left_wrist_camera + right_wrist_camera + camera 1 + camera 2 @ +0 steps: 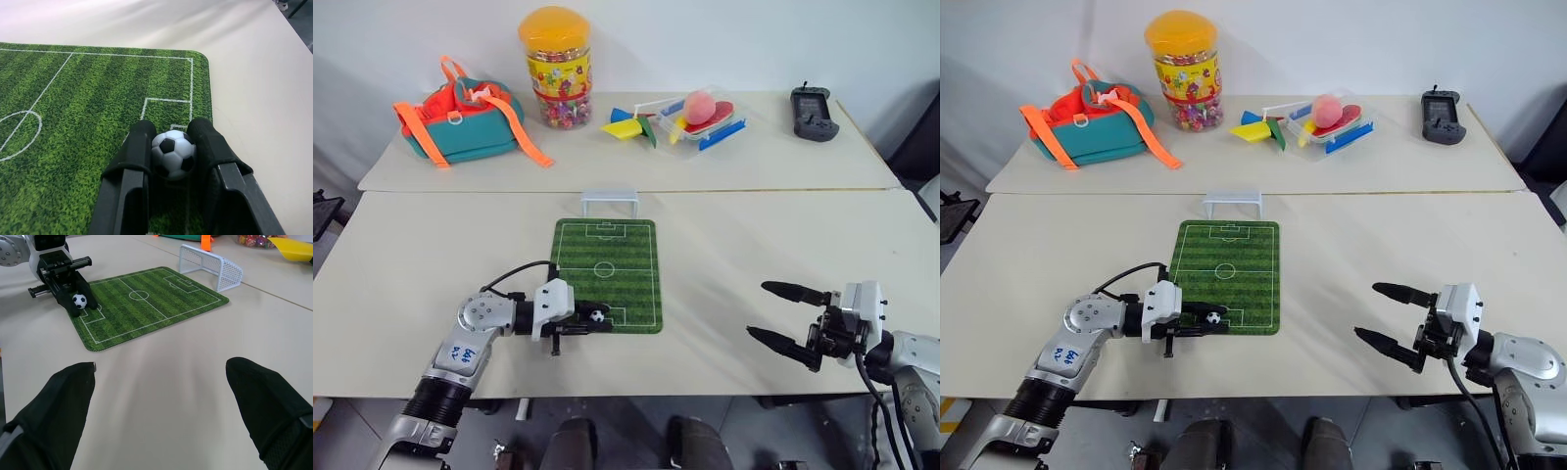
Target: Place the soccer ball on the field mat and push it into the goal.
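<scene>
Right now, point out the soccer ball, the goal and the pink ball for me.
soccer ball (173, 152), left wrist view, middle of its front face, between the left gripper's fingers.
goal (610, 203), left eye view, middle of the frame.
pink ball (701, 106), left eye view, its centre.
</scene>
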Controlling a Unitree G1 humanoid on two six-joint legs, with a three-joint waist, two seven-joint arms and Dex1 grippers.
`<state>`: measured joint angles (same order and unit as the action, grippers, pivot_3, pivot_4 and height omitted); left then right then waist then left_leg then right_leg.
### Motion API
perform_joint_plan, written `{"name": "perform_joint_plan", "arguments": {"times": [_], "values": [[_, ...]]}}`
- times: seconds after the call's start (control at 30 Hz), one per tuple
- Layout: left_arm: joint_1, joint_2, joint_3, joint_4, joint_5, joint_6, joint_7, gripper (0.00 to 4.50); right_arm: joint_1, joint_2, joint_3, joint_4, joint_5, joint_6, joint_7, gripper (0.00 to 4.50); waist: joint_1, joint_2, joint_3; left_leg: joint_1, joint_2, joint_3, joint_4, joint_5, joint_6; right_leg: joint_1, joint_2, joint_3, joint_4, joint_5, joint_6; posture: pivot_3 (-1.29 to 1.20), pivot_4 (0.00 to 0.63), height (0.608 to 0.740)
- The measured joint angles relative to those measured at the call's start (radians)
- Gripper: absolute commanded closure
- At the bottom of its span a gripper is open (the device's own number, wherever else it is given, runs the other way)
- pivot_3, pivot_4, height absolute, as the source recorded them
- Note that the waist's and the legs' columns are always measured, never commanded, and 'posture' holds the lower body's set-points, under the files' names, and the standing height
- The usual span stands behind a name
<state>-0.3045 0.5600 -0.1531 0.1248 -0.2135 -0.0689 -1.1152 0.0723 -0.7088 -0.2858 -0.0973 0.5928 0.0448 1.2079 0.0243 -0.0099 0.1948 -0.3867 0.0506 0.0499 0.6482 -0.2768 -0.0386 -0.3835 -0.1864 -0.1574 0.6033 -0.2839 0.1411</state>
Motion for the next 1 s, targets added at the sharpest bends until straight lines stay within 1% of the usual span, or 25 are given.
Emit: {"name": "perform_joint_plan", "arguments": {"times": [0.03, 0.1, 0.13, 0.2, 0.4, 0.43, 0.77, 0.87, 0.97, 1.0], "values": [[0.0, 0.0, 0.0, 0.0, -0.001, 0.002, -0.001, 3.64, -0.001, 0.0, 0.0, 0.001, 0.0, 0.0, 0.0, 0.0, 0.0, 0.0, 0.0, 0.0, 0.0, 0.0, 0.0, 0.0, 0.0, 0.0, 0.0, 0.0, 0.0, 0.0, 0.0, 0.0, 0.15, 0.74], [0.0, 0.0, 0.0, 0.0, -0.007, 0.012, -0.002, 2.92, -0.006, 0.0, 0.0, 0.005, -0.001, 0.0, 0.0, 0.0, 0.0, 0.0, 0.0, 0.0, 0.0, 0.0, 0.0, 0.0, 0.0, 0.0, 0.0, 0.0, 0.0, 0.0, 0.0, 0.0, 0.15, 0.74], [-0.001, 0.0, 0.001, 0.0, -0.011, 0.019, -0.003, 2.71, -0.008, 0.0, 0.0, 0.006, -0.001, 0.0, 0.0, 0.0, 0.0, 0.0, 0.0, 0.0, 0.0, 0.0, 0.0, 0.0, 0.0, 0.0, 0.0, 0.0, 0.0, 0.0, 0.0, 0.0, 0.15, 0.74], [-0.003, 0.0, 0.003, -0.001, -0.015, 0.034, -0.002, 2.13, -0.011, 0.0, 0.0, 0.007, -0.002, 0.0, 0.0, 0.0, 0.0, 0.0, 0.0, 0.0, 0.0, 0.0, 0.0, 0.0, 0.0, 0.0, 0.0, 0.0, 0.0, 0.0, 0.0, 0.0, 0.15, 0.74], [-0.005, 0.0, 0.005, -0.001, -0.015, 0.036, -0.002, 0.23, -0.012, 0.0, 0.0, 0.008, -0.005, 0.0, -0.002, 0.0, 0.0, 0.0, 0.0, 0.0, 0.0, 0.0, -0.001, 0.0, 0.0, 0.0, 0.0, 0.0, 0.002, 0.0, 0.0, 0.0, 0.15, 0.74], [-0.005, 0.0, 0.005, -0.001, -0.014, 0.036, -0.002, 0.04, -0.012, 0.0, 0.0, 0.008, -0.007, 0.0, -0.002, 0.0, 0.0, 0.0, 0.0, 0.0, 0.0, 0.0, -0.001, 0.0, 0.0, 0.0, 0.0, 0.0, 0.002, 0.0, 0.0, 0.0, 0.15, 0.74], [-0.072, -0.004, 0.025, -0.002, -0.024, 0.025, 0.0, 0.04, -0.018, 0.0, 0.0, 0.02, -0.014, 0.0, -0.009, 0.0, 0.0, 0.0, 0.0, 0.0, 0.0, 0.0, -0.001, 0.0, 0.0, 0.0, 0.0, 0.0, 0.003, 0.0, 0.0, 0.0, 0.15, 0.74], [-0.073, 0.001, 0.051, -0.021, -0.054, 0.027, -0.009, 0.04, -0.018, 0.0, 0.0, 0.021, -0.015, 0.0, -0.013, 0.0, -0.001, 0.0, 0.0, 0.0, 0.0, 0.0, -0.001, 0.0, 0.0, -0.001, 0.0, 0.0, 0.003, 0.0, 0.0, 0.0, 0.15, 0.74], [-0.064, 0.039, 0.081, -0.087, -0.114, 0.039, -0.057, 0.67, -0.018, 0.0, -0.001, 0.021, -0.015, 0.0, -0.014, 0.0, -0.002, 0.0, 0.0, 0.0, 0.0, 0.001, -0.001, 0.0, 0.0, -0.001, 0.0, 0.0, 0.003, 0.0, 0.0, 0.0, 0.15, 0.74], [-0.052, 0.057, 0.091, -0.111, -0.136, 0.049, -0.081, 0.98, -0.018, 0.0, -0.002, 0.021, -0.015, 0.0, -0.015, 0.0, -0.003, 0.0, 0.0, 0.0, 0.001, 0.001, -0.001, 0.0, 0.0, -0.001, 0.001, 0.0, 0.003, 0.0, 0.0, 0.0, 0.15, 0.74]]}}
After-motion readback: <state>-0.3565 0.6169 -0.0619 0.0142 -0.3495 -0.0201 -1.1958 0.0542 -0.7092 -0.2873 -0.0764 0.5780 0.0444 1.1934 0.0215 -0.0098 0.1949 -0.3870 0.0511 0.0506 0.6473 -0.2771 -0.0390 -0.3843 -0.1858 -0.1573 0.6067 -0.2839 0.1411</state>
